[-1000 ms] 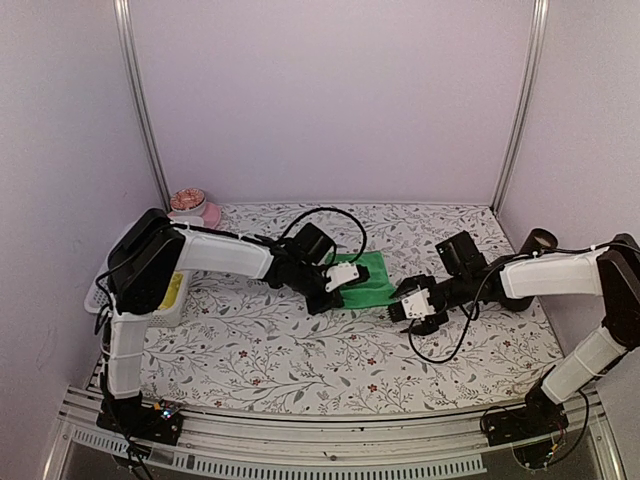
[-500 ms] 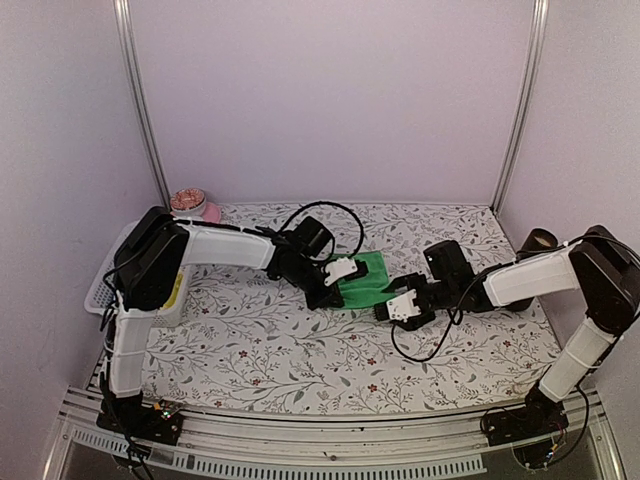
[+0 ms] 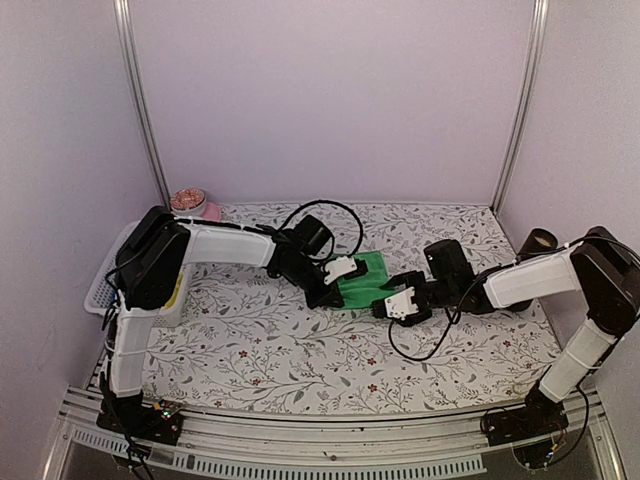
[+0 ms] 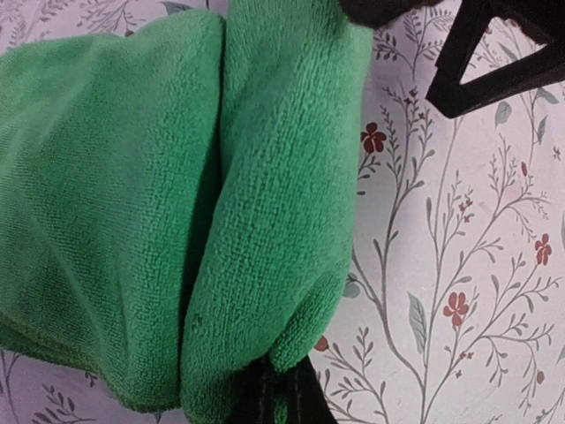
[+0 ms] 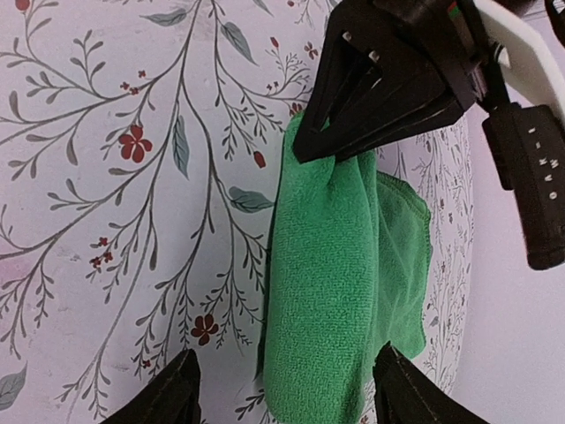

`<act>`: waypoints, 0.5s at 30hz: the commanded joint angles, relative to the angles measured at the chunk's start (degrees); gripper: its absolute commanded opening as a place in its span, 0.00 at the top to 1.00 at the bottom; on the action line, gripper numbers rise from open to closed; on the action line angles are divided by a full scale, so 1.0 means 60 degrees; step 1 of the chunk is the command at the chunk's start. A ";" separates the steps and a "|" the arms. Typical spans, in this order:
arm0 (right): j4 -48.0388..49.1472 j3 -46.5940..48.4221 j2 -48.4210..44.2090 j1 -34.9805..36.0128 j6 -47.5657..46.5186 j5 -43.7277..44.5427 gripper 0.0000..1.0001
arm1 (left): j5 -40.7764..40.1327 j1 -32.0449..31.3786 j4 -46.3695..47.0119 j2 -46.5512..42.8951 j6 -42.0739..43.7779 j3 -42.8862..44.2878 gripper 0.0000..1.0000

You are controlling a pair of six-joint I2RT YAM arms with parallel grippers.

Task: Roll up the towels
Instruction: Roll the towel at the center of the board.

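Midway across the floral tablecloth (image 3: 250, 350), a partly rolled bright green cloth towel (image 5: 331, 283) is pinched at one end by the clenched left gripper (image 4: 278, 393); the right gripper (image 5: 284, 353) is spread astride the other.

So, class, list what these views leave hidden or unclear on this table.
Top view: the left gripper covers the green towel's left end.
Left wrist view: the bottom edge cuts off all but the tips of that gripper's jaws.
Top view: the left arm hides most of the white basket.
Top view: the pink bowl's contents are too small.
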 commanded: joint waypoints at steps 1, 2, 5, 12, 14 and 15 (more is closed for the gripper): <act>0.0285 0.0304 0.0651 0.0058 0.0321 0.0728 0.35 | 0.0335 0.0033 -0.1060 0.0571 -0.0182 -0.0085 1.00; 0.0392 0.0318 0.0719 0.0056 0.0388 0.0832 0.35 | 0.0343 0.0033 -0.1067 0.0595 -0.0175 -0.0070 1.00; 0.0531 0.0330 0.0871 0.0074 0.0401 0.0936 0.37 | 0.0382 0.0045 -0.1102 0.0645 -0.0180 -0.0026 1.00; 0.0777 0.0486 0.1325 0.0200 0.0493 0.1463 0.43 | 0.0501 0.0081 -0.1118 0.0677 -0.0196 -0.0023 1.00; 0.0753 0.0598 0.1500 0.0214 0.0561 0.1603 0.47 | 0.0547 0.0080 -0.1129 0.0664 -0.0182 -0.0024 1.00; 0.0761 0.0657 0.1596 0.0217 0.0608 0.1710 0.50 | 0.0593 0.0081 -0.1165 0.0663 -0.0173 -0.0024 1.00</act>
